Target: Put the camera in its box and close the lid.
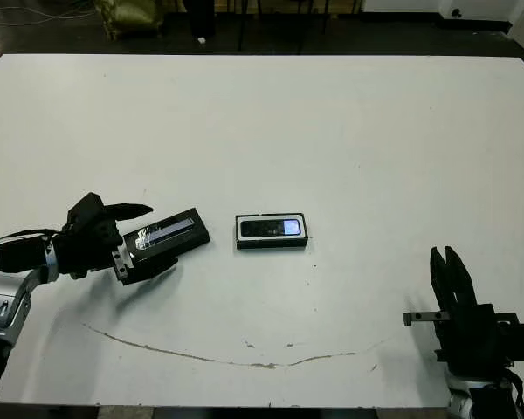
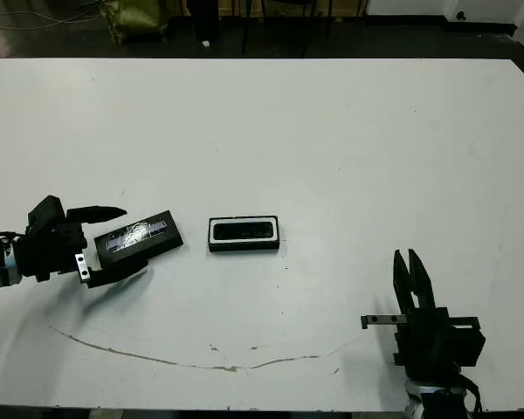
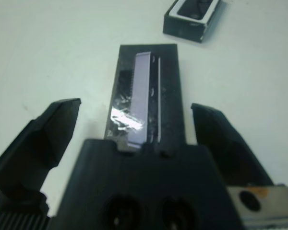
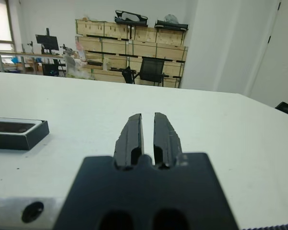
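Note:
The lid [image 1: 168,234], a flat black slab with a silvery-lilac stripe, lies on the white table at the left. My left gripper [image 1: 162,237] is open, one finger on each side of the lid's near end, and neither finger [image 3: 48,139] touches the lid [image 3: 146,91]. To the lid's right stands the box [image 1: 272,244], a black tray with a white lining. Inside it lies the camera [image 1: 266,229], its bright patch toward the right end. My right gripper [image 1: 444,253] rests shut and empty near the table's front right, well away from the box.
A thin brown streak [image 1: 244,360] runs across the table [image 1: 332,131] near its front edge. Dark floor and furniture legs lie beyond the far edge. In the right wrist view, shelves [image 4: 129,33] and an office chair [image 4: 151,72] stand beyond the table.

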Available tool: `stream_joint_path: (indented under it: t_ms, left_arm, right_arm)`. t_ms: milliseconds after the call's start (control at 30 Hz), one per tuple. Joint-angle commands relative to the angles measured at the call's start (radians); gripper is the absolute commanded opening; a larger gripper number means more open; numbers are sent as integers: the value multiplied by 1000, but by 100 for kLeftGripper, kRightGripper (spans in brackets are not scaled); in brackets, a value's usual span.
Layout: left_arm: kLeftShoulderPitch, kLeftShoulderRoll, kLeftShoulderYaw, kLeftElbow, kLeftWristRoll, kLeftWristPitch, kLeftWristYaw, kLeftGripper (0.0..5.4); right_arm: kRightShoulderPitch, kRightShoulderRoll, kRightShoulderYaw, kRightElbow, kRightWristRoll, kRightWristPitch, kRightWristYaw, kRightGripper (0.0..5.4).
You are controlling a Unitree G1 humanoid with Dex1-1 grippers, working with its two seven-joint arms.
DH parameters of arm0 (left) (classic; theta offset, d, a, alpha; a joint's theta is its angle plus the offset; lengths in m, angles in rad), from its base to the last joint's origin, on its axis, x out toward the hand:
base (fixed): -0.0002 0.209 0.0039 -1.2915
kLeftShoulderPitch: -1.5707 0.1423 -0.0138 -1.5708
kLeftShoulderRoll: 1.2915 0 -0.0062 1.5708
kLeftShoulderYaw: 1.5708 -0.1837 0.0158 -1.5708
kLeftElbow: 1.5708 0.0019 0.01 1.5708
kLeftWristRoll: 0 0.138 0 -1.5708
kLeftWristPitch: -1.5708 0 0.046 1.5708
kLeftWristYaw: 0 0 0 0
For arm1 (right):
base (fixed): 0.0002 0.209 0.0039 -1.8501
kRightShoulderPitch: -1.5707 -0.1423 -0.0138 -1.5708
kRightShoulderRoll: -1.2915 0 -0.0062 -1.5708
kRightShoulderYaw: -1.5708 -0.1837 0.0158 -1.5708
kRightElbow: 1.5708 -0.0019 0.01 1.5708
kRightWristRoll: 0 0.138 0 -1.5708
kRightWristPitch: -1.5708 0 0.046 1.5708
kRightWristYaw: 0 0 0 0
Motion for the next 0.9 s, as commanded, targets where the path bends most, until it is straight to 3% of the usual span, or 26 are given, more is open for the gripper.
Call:
stream_joint_path:
  t_ms: [33, 733, 900]
  left_arm:
    - [-1, -1, -16, 22, 25, -7, -5, 539]
    - [-9, -1, -25, 47, -5, 77, -63, 539]
    - [-14, -2, -23, 52, -16, 106, -84, 455]
  right_arm:
    - [7, -5, -6, 29, 0, -9, 1, 0]
    - [3, -3, -10, 51, 19, -23, 10, 0]
    - [11, 4, -7, 33, 10, -12, -2, 0]
